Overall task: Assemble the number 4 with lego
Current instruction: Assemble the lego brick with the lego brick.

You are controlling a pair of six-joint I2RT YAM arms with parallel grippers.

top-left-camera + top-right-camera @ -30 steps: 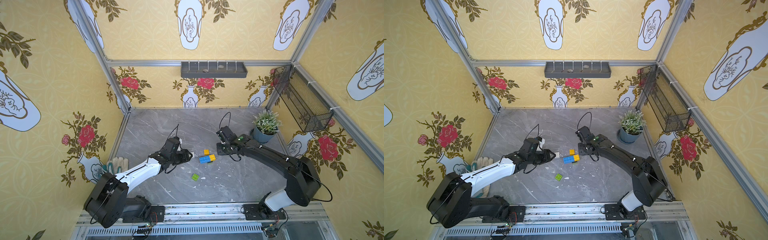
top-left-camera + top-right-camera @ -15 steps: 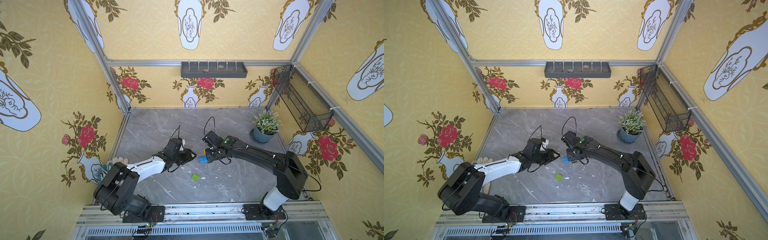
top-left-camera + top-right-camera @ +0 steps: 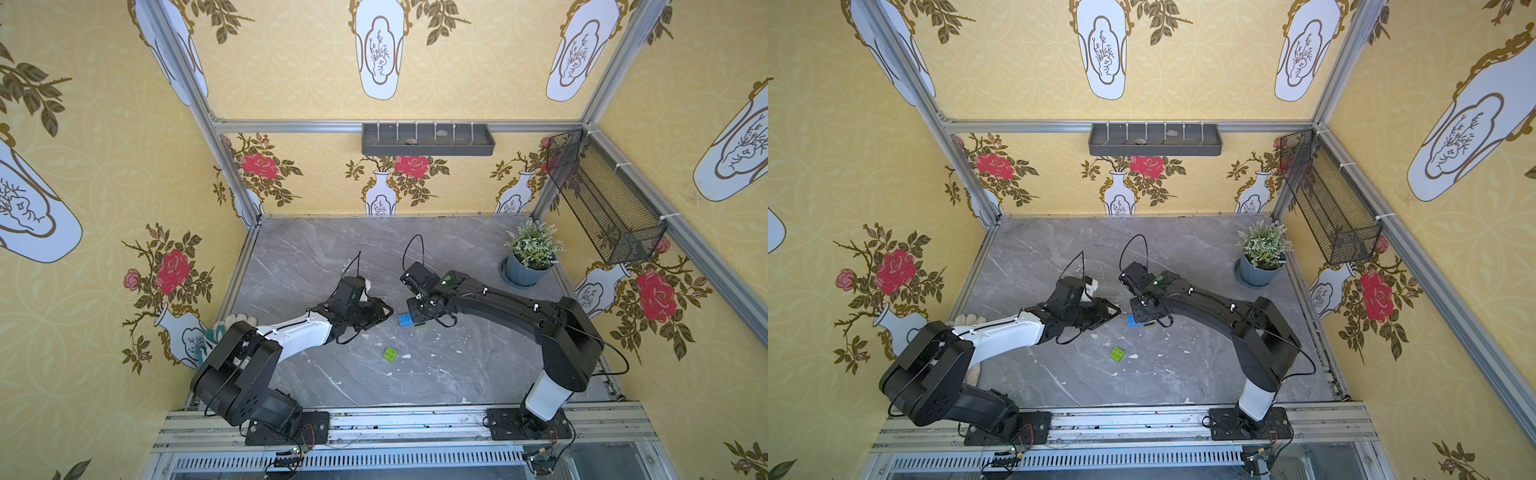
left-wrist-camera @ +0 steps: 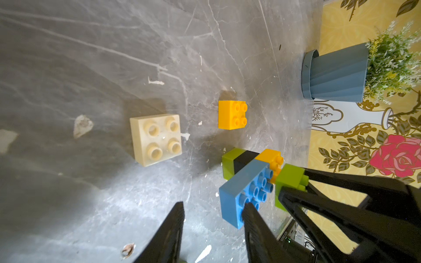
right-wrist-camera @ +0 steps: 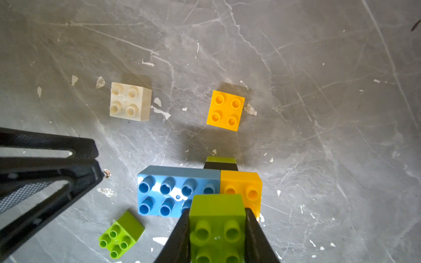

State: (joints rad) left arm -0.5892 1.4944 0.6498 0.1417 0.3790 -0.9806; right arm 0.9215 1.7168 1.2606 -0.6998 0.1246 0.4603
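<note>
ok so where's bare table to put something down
Free: the back strip along the back wall, left of the plant pot; also the front, between the loose green brick and the rail. Crowded: the middle, jaws either side of the blue brick, white brick and yellow brick close by.

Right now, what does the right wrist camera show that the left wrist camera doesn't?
Only the right wrist view clearly shows the loose lime green square plastic brick. Only the left wrist view shows the leafy plant in a ribbed blue-grey pot. Both show the white square plastic brick, the loose yellow square plastic brick, the long blue plastic brick and the right hand shut on another lime green brick.
</note>
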